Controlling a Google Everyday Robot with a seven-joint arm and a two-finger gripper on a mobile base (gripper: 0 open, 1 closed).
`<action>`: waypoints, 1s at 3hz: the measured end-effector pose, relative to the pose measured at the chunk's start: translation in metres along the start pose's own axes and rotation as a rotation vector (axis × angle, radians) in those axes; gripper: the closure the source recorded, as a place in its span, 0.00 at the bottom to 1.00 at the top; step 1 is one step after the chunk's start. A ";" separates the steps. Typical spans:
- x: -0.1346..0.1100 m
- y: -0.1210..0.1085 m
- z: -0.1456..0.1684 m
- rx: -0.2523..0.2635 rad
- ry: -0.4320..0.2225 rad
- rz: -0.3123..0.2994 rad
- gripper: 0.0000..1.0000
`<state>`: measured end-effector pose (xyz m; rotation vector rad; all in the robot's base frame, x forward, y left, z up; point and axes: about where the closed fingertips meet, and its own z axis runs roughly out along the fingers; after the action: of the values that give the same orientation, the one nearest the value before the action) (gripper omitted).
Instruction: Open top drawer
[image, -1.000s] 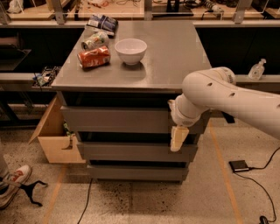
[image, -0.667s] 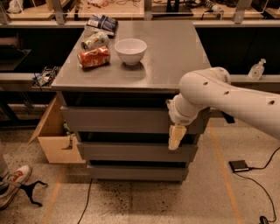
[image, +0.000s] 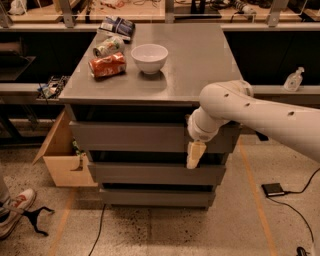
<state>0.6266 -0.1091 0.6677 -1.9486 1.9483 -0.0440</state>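
At top drawer (image: 130, 137) front hangs hand (image: 195, 154), perhaps touching.

Gripper (image: 195, 155) hangs before top drawer (image: 130, 137) front, right of centre.

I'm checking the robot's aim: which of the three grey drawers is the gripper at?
The top drawer, the tallest front directly under the tabletop; the gripper hangs at its lower edge, not at the two narrower fronts below.

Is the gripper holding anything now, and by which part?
No, it holds nothing. The gripper points down at the lower right edge of the top drawer, but a grip on that edge does not show.
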 end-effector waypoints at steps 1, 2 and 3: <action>0.003 0.005 0.009 -0.008 -0.011 0.021 0.18; 0.014 0.023 -0.001 0.001 -0.012 0.064 0.42; 0.023 0.044 -0.012 -0.003 -0.019 0.102 0.65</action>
<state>0.5820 -0.1324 0.6611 -1.8417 2.0332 0.0054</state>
